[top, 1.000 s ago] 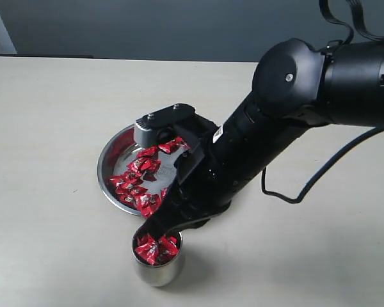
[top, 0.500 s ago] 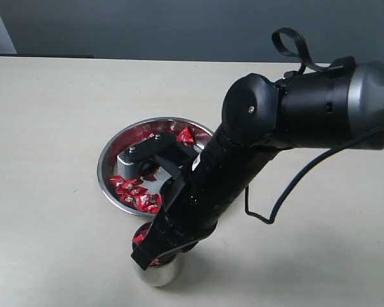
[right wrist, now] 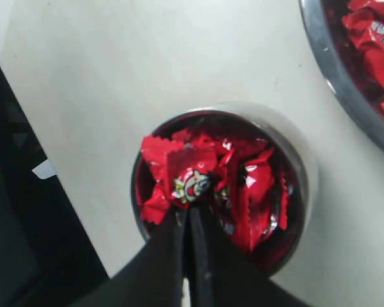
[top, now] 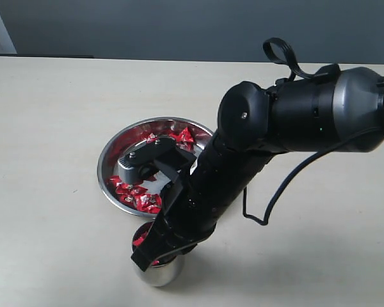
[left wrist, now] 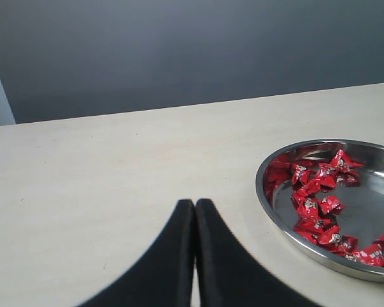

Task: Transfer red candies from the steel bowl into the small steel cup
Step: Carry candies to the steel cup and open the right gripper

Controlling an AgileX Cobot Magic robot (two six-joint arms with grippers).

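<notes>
— Where's the right gripper (top: 144,254)?

— Down at the mouth of the small, straight-sided, shiny steel cup (top: 157,276). Its black arm reaches in from the right, across the near side of the wide, shallow, shiny steel bowl (top: 106,153).

— Is it holding anything?

— In its wrist view the two black fingers (right wrist: 208,249) lie pressed together. Their tips nip the edge of one red candy (right wrist: 191,181) with a pale little face on the wrapper — it sits on top of the heap in the cup.

— And the cup?

— It stands upright on the pale beige table (top: 51,115), just beside the bowl's near rim, with a strip of table between them. It's packed close to the brim with crinkled, foil-wrapped red candies (right wrist: 259,192).

— What about the bowl?

— More of them lie in it (left wrist: 315,206), mostly along one side and a few at the far rim. The rest of the floor is bare steel, partly hidden by the arm.

— And the left gripper (left wrist: 194,204)?

— Only its own wrist view shows it: the black fingers are closed tip to tip on nothing, over bare table, near the bowl but not touching it.
</notes>
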